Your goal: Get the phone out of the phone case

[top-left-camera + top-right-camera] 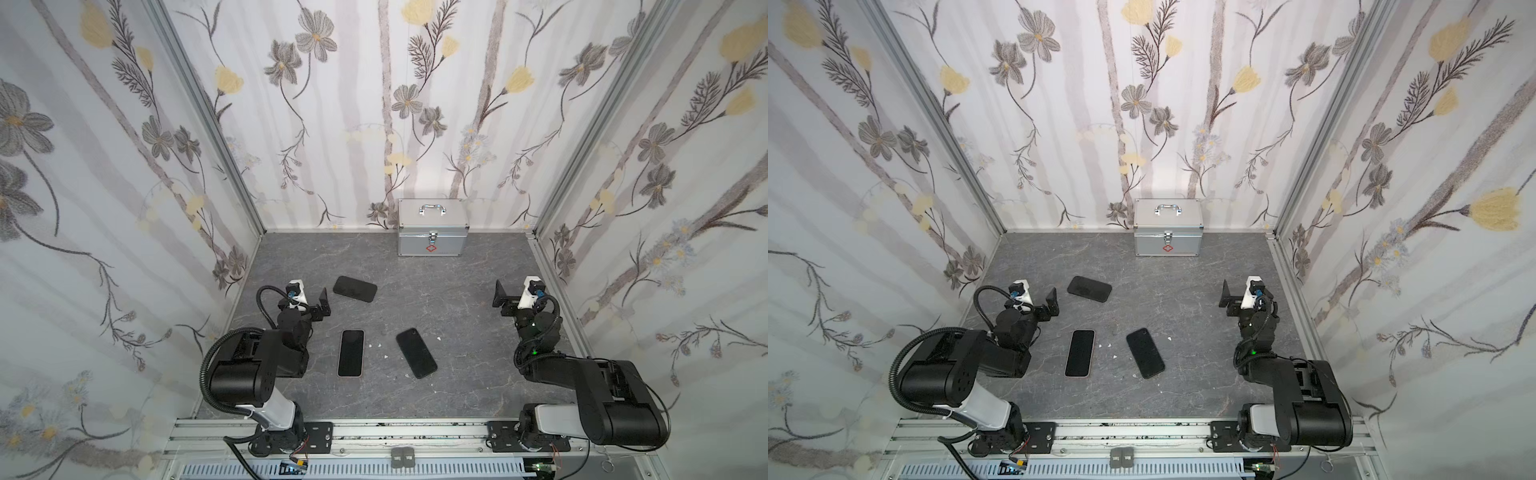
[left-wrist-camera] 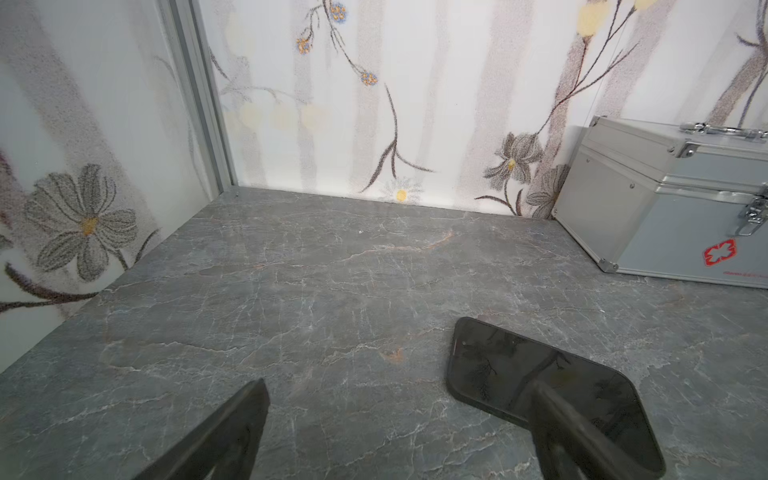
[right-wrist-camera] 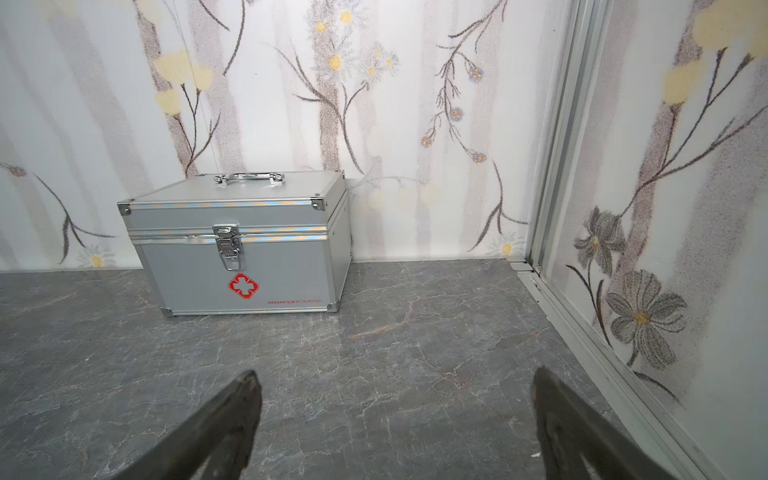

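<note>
Three dark phone-shaped slabs lie flat on the grey table, seen in both top views. The slab with a pale rim [image 1: 351, 353] [image 1: 1079, 353], perhaps a phone in a phone case, lies near the left arm. An all-black slab [image 1: 416, 353] [image 1: 1145, 353] lies slanted at the centre. The farthest dark slab [image 1: 355, 288] [image 1: 1089, 288] [image 2: 498, 365] lies just right of my left gripper [image 1: 323, 303] [image 2: 398, 388], which hovers open and empty. My right gripper [image 1: 500, 300] [image 3: 395, 374] is open over bare table at the right, far from all three.
A silver metal box [image 1: 432, 232] [image 3: 241, 249] with a handle and red cross stands against the back wall. Small white scraps [image 1: 379, 345] lie between the two nearer slabs. Flowered walls enclose the table [image 1: 457, 291] on three sides; an aluminium rail runs along the front.
</note>
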